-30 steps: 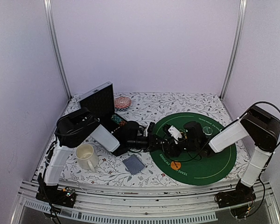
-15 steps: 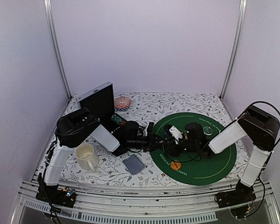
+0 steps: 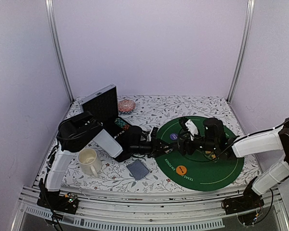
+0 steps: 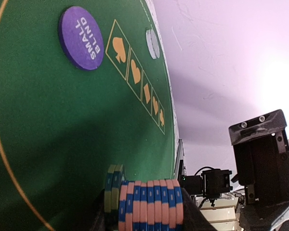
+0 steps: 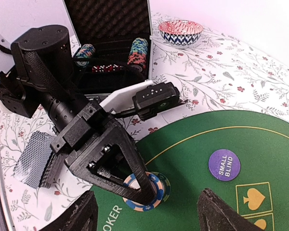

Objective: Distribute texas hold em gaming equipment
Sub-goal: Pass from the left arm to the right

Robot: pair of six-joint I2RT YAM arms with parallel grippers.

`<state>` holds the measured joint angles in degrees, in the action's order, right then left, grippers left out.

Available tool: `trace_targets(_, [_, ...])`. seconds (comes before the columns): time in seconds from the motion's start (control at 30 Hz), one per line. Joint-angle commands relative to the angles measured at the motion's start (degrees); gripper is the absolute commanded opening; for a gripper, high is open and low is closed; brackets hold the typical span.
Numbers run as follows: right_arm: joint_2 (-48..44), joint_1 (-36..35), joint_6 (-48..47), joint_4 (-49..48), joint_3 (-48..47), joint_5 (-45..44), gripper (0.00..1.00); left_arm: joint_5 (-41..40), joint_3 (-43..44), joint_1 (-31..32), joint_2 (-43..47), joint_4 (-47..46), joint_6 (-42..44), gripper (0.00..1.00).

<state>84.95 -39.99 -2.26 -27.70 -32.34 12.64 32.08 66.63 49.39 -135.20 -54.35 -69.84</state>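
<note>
My left gripper (image 3: 162, 147) is shut on a stack of pink-and-blue striped poker chips (image 4: 149, 204), standing on edge of the green poker mat (image 3: 216, 168). Two green-yellow chips (image 4: 113, 185) lean against the stack. From the right wrist view the same stack (image 5: 147, 192) sits under the left fingers (image 5: 135, 168). My right gripper (image 5: 151, 216) is open, its fingers wide apart, just right of the chips and holding nothing. A purple small-blind disc (image 3: 173, 136) and an orange disc (image 3: 181, 169) lie on the mat. Grey-blue cards (image 3: 137, 169) lie left of it. A clear disc (image 4: 152, 43) lies beyond the purple one.
An open black case (image 5: 108, 43) with more chip stacks (image 5: 138, 50) stands at the back left. A cream mug (image 3: 89, 161) sits near the left arm. A pink patterned bowl (image 3: 126, 106) is to the right of the case. The two arms meet closely over the mat's left edge.
My right gripper has risen higher over the mat and opened wider, uncovering the purple disc. The left gripper with the chip stack has barely moved.
</note>
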Motion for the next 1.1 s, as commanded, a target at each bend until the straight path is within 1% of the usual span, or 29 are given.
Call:
trace_targets(0.0, [-7.36,0.34,1.98,18.26,-3.79,0.45,0.75,0.24,-2.94,1.10,1.23,-0.21,-1.50,0.00])
trace_targets(0.03, [-8.86,0.30,1.93,20.80,-4.46,1.13,0.76,0.45,-3.86,1.28,1.70,-2.03,-2.64,0.00])
trace_targets(0.17, [-17.46,0.34,0.97,30.01,-7.27,7.62,0.89,2.42,-8.14,2.00,4.68,-8.41,-8.48,0.00])
trace_targets(0.2, [-19.27,0.35,-1.00,31.64,-8.06,9.21,0.91,3.13,-9.18,1.97,6.00,-9.01,-8.96,0.00])
trace_targets(0.27, [-22.00,0.15,-5.45,35.11,-10.02,10.34,0.92,4.14,-10.82,2.03,9.07,-8.23,-8.50,0.00])
trace_targets(0.33, [-23.64,-0.13,-12.41,38.12,-12.03,10.15,0.95,4.78,-11.60,2.30,12.54,-4.83,-6.50,0.00])
trace_targets(0.4, [-24.07,-0.29,-21.29,40.20,-13.67,12.15,0.98,4.75,-11.77,2.82,15.86,-1.39,-4.44,0.00])
trace_targets(0.47, [-23.09,-0.56,-29.42,42.83,-14.98,15.47,0.98,4.75,-11.70,3.00,18.47,0.82,-3.14,0.00])
trace_targets(0.5, [-22.27,-1.07,-35.61,43.99,-15.65,16.48,0.98,4.75,-11.74,3.00,19.84,1.41,-3.00,0.00])
trace_targets(0.57, [-20.30,-1.75,-42.17,44.22,-17.27,16.03,0.98,4.58,-11.74,3.00,21.35,2.01,-2.88,0.00])
trace_targets(0.7, [-15.29,-1.85,-45.94,43.72,-21.16,15.77,0.98,4.54,-11.61,3.00,24.19,2.78,-3.02,0.00])
trace_targets(0.83, [-9.80,-2.28,-49.07,46.17,-24.42,14.86,0.94,3.75,-11.74,3.00,25.76,3.01,-3.18,0.00])
trace_targets(0.97, [-7.66,-2.63,-50.86,44.30,-23.70,15.32,0.92,3.21,-11.61,3.00,26.53,3.25,-3.13,0.00])
trace_targets(1.07, [-6.11,-3.17,-50.96,41.51,-23.39,14.96,0.87,3.00,-11.53,2.93,26.78,3.30,-3.39,0.00])
